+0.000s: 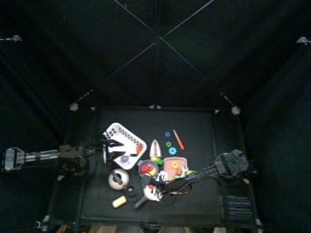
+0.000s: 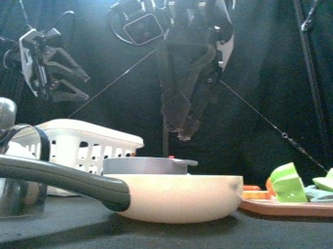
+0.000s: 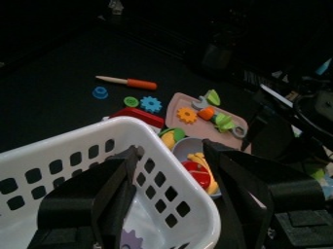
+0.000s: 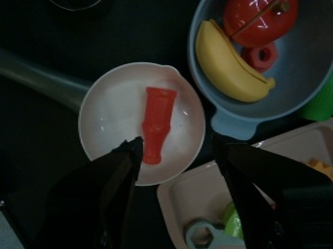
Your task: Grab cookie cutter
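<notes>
Nothing grasped yet. Right pincer is held apart, empty, above a white pan. Left pincer is apart over the basket. Cookie cutters are seen untouched on the bench.

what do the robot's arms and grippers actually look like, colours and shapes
Both arms are matte black, built of slim jointed segments, with dark cables looped along them in the front view. The left gripper has two broad, flat black jaws with squared edges. The right gripper has the same black jaws, tapering toward the tips. No coloured markings or labels are visible on either.
</notes>
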Robot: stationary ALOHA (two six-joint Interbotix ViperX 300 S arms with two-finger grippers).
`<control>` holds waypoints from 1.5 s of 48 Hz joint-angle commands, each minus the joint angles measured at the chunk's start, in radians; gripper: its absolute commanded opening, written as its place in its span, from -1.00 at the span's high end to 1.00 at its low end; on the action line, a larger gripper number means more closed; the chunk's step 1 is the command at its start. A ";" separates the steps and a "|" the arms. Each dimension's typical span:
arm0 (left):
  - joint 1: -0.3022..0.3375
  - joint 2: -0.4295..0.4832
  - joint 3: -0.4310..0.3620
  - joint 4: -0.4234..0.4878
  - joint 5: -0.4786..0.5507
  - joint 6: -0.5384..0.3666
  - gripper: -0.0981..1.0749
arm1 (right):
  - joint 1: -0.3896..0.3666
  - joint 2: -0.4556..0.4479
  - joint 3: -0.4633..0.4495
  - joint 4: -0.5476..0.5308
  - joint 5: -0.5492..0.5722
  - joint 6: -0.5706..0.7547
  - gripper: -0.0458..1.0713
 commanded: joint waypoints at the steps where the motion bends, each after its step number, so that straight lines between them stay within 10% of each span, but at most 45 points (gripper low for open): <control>1: 0.002 0.003 -0.015 0.002 0.006 0.002 -0.73 | -0.048 -0.118 0.055 -0.035 -0.054 0.014 -0.71; 11: -0.032 0.003 -0.037 0.005 0.005 0.003 -0.73 | -0.140 -0.284 0.238 -0.087 -0.342 0.012 -0.71; 36: -0.436 0.230 -0.235 0.061 0.173 0.005 -0.73 | -0.368 -0.535 0.621 -0.380 -1.046 -0.005 -0.71; 48: -0.540 0.373 -0.365 -0.035 0.436 -0.008 -0.73 | -0.388 -0.525 0.637 -0.595 -1.104 0.000 -0.71; 72: -0.719 0.566 -0.584 -0.126 0.765 -0.008 -0.72 | -0.390 -0.525 0.670 -0.630 -1.094 0.002 -0.71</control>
